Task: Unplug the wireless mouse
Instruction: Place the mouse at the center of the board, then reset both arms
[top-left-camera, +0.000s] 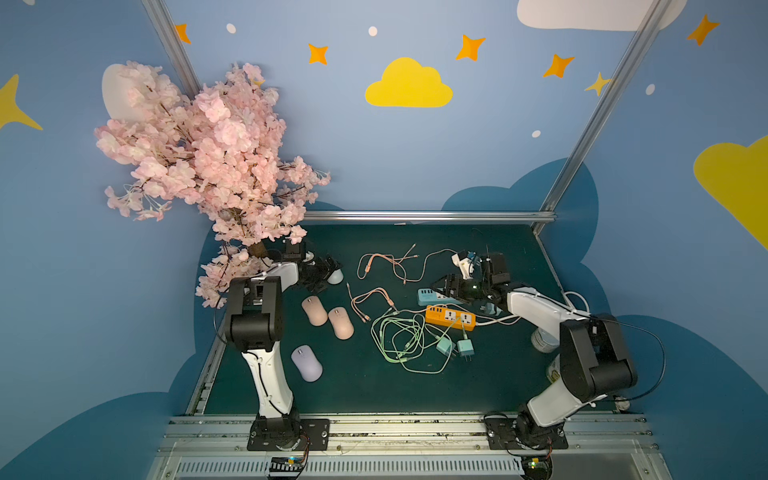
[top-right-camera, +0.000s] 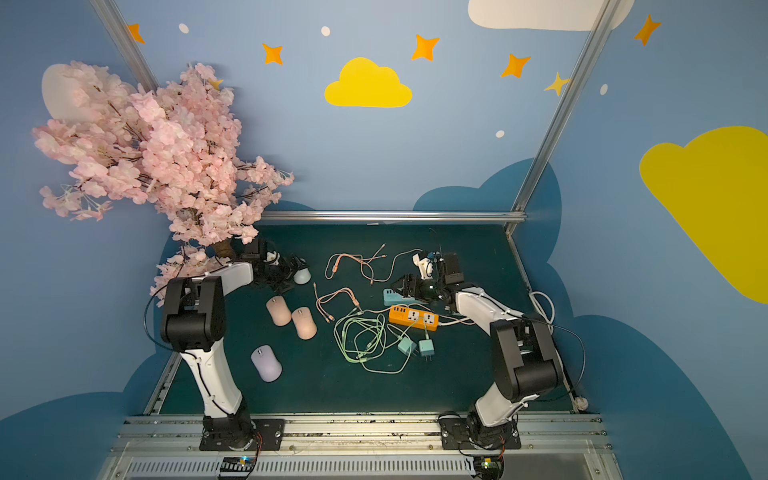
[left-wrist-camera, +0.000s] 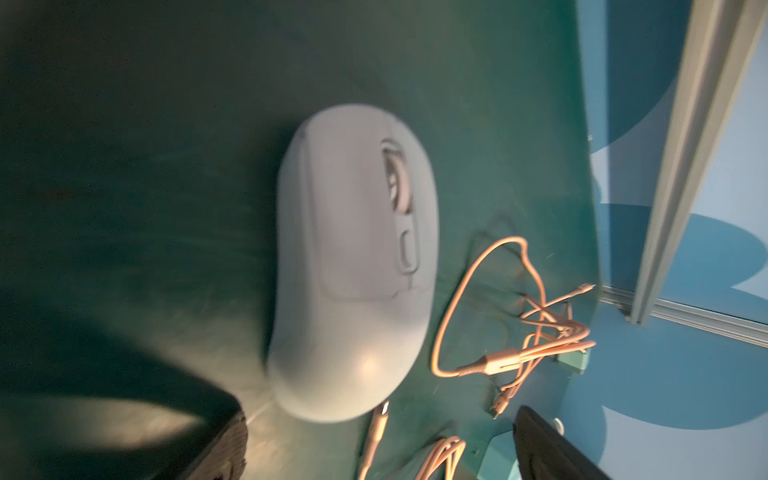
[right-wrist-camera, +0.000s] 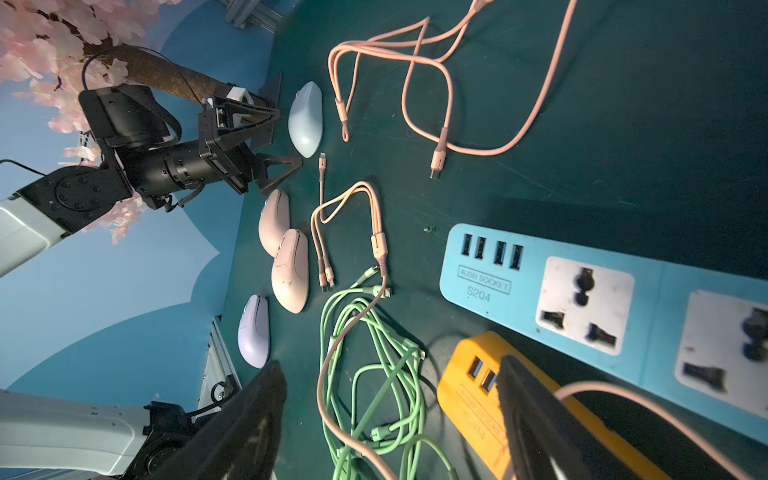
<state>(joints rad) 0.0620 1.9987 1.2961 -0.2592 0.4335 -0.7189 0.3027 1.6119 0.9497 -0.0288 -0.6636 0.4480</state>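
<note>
The wireless mouse (top-left-camera: 336, 277) (left-wrist-camera: 353, 266) is pale blue and lies on the green mat at the back left, beside the tree trunk. My left gripper (top-left-camera: 326, 275) (left-wrist-camera: 382, 453) hovers just behind it, open, with both fingers clear of the mouse. A pink cable plug (left-wrist-camera: 380, 417) (right-wrist-camera: 321, 160) lies loose on the mat by the mouse's rear end, a small gap away from it. My right gripper (top-left-camera: 440, 287) (right-wrist-camera: 386, 424) hangs open and empty over the blue power strip (right-wrist-camera: 582, 299) and the orange power strip (top-left-camera: 451, 318).
Two pink mice (top-left-camera: 314, 310) (top-left-camera: 340, 323) and a lilac mouse (top-left-camera: 306, 363) lie near the left arm. Pink cables (top-left-camera: 386, 264), tangled green cables (top-left-camera: 399, 336) and two teal chargers (top-left-camera: 444, 345) fill the middle. A blossom tree (top-left-camera: 208, 158) overhangs the back left.
</note>
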